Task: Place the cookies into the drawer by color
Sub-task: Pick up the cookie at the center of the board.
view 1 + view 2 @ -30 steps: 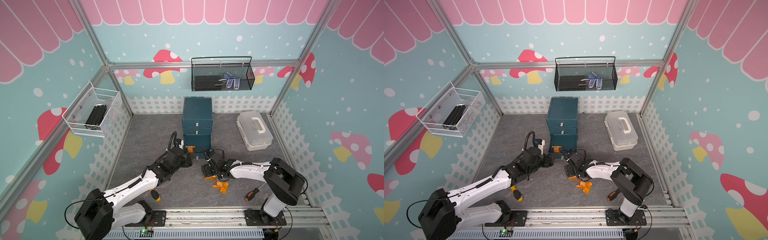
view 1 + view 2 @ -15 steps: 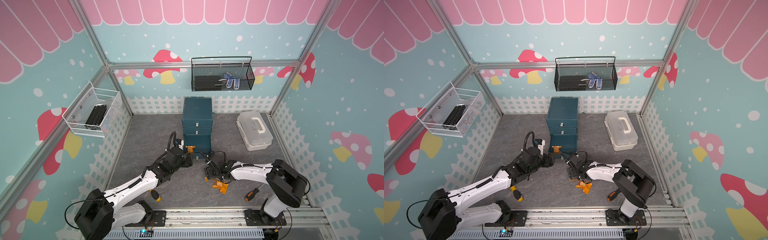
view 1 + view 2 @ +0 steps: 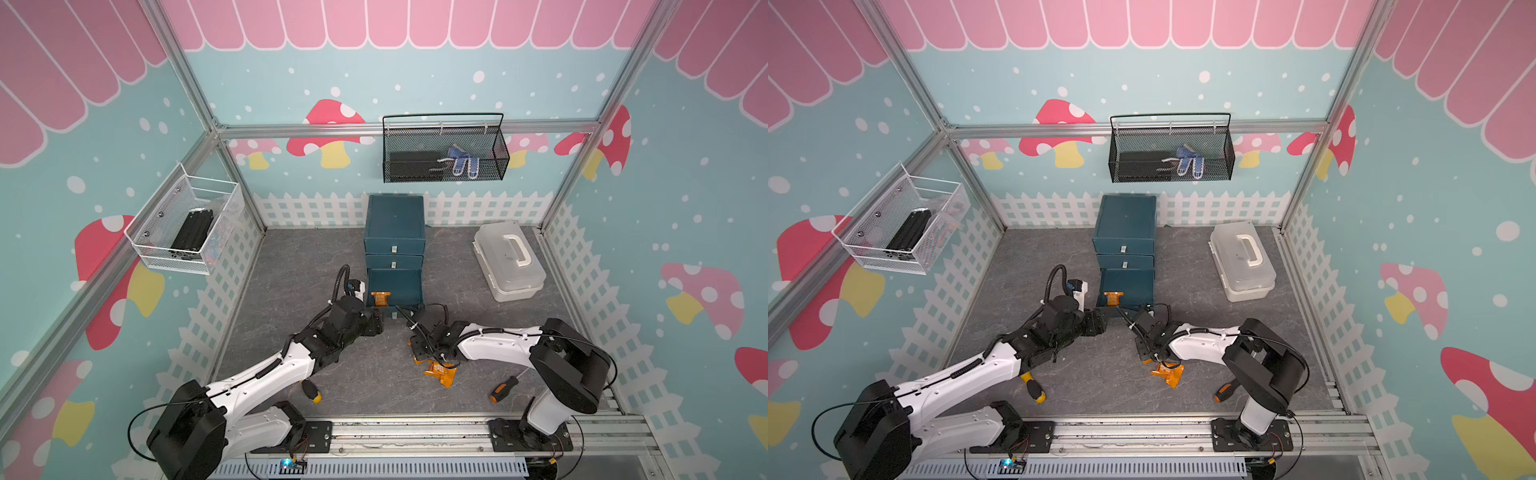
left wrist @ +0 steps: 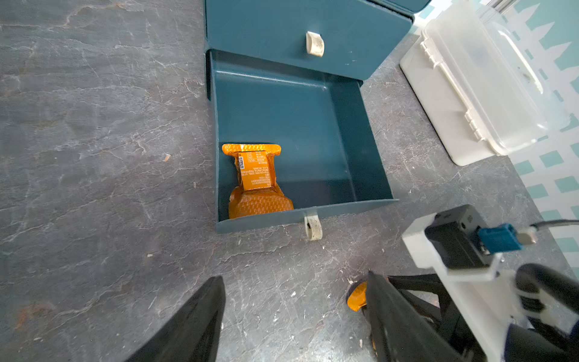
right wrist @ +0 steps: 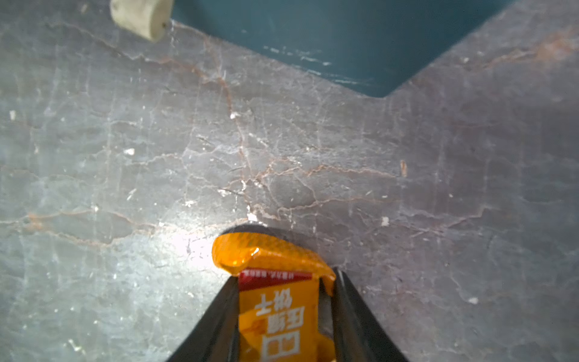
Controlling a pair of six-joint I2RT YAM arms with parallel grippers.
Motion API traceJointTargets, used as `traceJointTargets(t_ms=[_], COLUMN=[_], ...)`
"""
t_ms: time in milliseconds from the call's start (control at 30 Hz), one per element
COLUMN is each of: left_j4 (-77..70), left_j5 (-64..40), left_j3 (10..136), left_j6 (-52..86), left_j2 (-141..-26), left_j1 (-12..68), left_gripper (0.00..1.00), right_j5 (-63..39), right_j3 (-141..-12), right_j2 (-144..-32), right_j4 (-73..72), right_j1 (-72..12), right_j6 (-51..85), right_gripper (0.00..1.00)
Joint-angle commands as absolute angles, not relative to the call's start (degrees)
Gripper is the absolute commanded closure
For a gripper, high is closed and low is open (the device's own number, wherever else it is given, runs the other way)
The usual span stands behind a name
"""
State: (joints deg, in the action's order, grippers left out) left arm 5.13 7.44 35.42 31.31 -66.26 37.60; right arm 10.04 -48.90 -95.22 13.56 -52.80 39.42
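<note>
Pick-up step: right claw [image 5: 283,275] clamped on orange packet [image 5: 279,313] on the counter [image 5: 125,156]; left claw [image 4: 294,277] apart, empty. Next: lift it into the open drawer [image 4: 266,221], beside stored packet [image 4: 257,181].

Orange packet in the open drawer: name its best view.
Left wrist: the orange packet lies close in the drawer, print visible. Both top views show it tiny; the right wrist view misses it.
</note>
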Motion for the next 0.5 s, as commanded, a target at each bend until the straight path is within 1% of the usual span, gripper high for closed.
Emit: traceJointTargets(t_ms=[0,233,467], left_j4=[3.1,1.7,-2.2], left_j5=[6.9,5.3,-2.9], left_j3=[34.3,33.1,28.9], left_j6=[32.3,32.5,34.3], left_j2=[-65.6,-64.9,-60.8], left_j1=[36.9,35.1,31.0], left_gripper=[0.26,0.26,0.26], right_j5=[9.9,9.9,10.0], right_j3=[-49.6,-50.9,-54.8], right_j2=[-96.1,-90.8,-85.9], right_j4=[15.7,16.2,18.5], right_j1=[-53.2,-53.2,-52.7], right_j6=[39.6,38.2,35.7], right_gripper=[0.59,0.64,0.67])
